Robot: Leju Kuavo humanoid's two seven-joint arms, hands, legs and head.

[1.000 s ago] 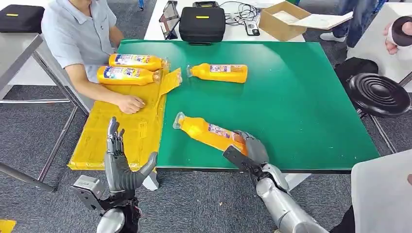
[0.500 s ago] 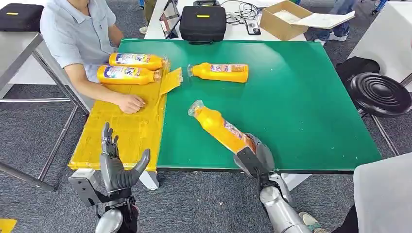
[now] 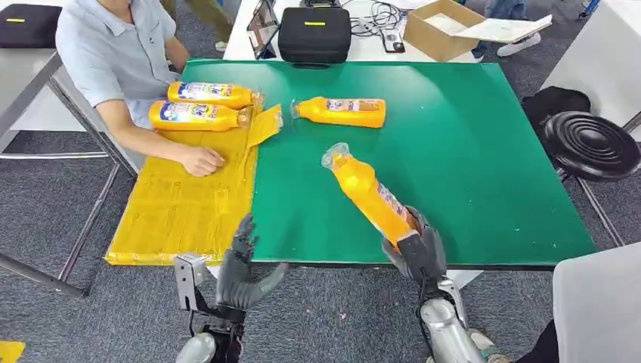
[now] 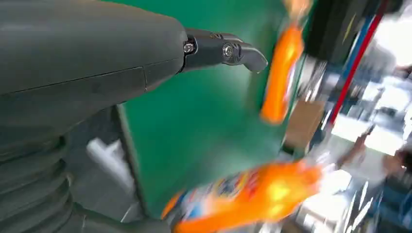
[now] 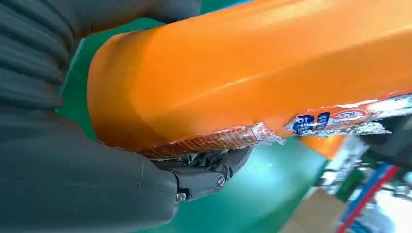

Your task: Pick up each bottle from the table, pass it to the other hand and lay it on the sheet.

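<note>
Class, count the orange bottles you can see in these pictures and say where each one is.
4. Two bottles lie side by side at the yellow sheet's far end, one lies on the green table, and one is gripped by the right hand.

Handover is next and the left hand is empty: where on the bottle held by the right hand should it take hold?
Probably the free upper body, just below the neck. The right hand grips the held bottle at its base, with the cap end tilted up and away. The left hand sits to the bottle's left, so come from that side and wrap across the narrow width.
</note>
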